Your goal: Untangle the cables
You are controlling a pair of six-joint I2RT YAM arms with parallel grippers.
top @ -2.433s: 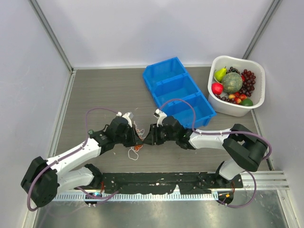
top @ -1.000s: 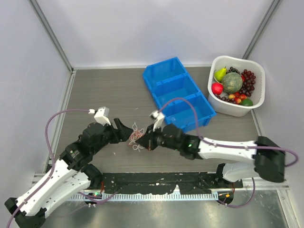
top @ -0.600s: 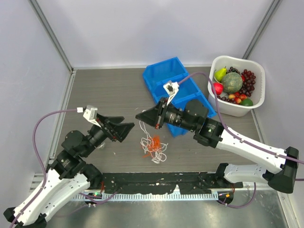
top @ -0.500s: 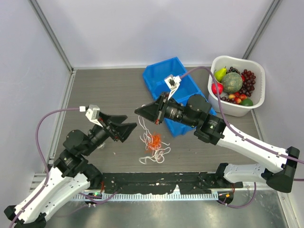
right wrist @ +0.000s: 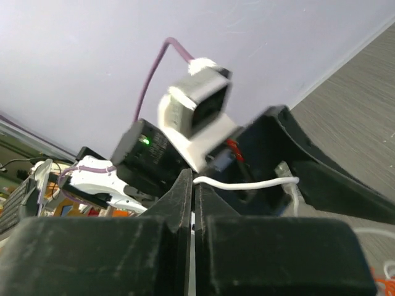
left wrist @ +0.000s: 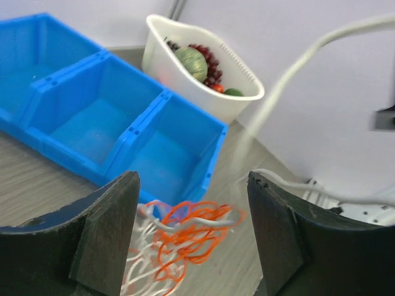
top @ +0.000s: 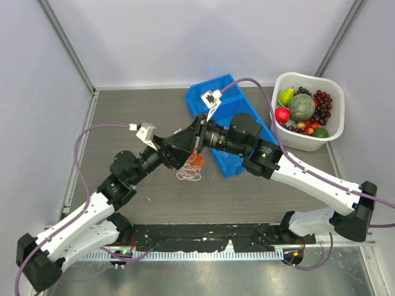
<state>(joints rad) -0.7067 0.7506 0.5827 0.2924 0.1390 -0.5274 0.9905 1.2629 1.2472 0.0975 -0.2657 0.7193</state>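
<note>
Grey table (top: 123,117), cables (top: 192,168) one curly orange-white snarl

- Table (top: 136,117): carries all items below.
- Compartment tray (top: 216,92): far side, right of centre, set at a slant; three compartments in a row.
- Basket (top: 305,143): far right corner, just right of the tray, with fruit (top: 302,106) in it.
- The cables (top: 191,168): bunched mid-table, just left of the tray's nearest compartment.
- Left gripper (left wrist: 191,185): reaches in from the left, above the cables; tray and basket lie beyond it.
- Right gripper (right wrist: 193,179): reaches in from the right across the tray, meeting the left gripper over the cables.
</note>
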